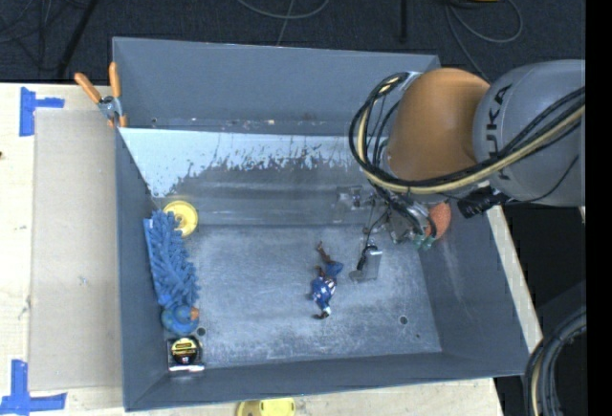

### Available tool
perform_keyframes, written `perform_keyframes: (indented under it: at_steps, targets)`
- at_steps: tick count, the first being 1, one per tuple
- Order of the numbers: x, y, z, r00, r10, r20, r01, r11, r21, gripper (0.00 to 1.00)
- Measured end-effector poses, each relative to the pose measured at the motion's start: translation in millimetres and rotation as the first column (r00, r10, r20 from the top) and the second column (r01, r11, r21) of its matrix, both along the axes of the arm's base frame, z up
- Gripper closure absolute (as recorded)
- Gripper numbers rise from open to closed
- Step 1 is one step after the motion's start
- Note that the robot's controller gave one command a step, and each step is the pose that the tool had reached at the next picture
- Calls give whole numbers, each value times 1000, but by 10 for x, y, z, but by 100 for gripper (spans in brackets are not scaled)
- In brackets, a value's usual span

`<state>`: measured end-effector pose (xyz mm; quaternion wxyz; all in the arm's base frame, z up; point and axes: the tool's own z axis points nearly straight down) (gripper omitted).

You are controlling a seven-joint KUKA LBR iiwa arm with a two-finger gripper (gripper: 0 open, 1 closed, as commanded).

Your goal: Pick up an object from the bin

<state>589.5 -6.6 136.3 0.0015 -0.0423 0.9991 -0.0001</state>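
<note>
Gripper (367, 261) is low in the bin (277, 103), right of centre, spread or pinched I can't tell, just beside the small blue figure (322, 291); being offset, it risks nudging the figure away rather than catching it.

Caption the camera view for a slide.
KUKA arm's gripper low inside the grey bin, just right of a small blue figure on its floor.

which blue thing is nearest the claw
The small blue toy in the middle of the bin, just beside the claw; the big blue frilly one lies along the left wall.
</note>
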Motion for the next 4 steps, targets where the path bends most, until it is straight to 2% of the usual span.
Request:
perform_keyframes:
  at_steps: [1,2,3,4]
  targets:
    - [-232,37,-421,996,89,-1,-89,996,1,0]
    - [-53,340,-669,955,298,-2,-298,955,1,100]
    - [-53,340,-669,955,298,-2,-298,955,1,100]
    - [-201,-94,792,951,311,-1,-311,951,0,100]
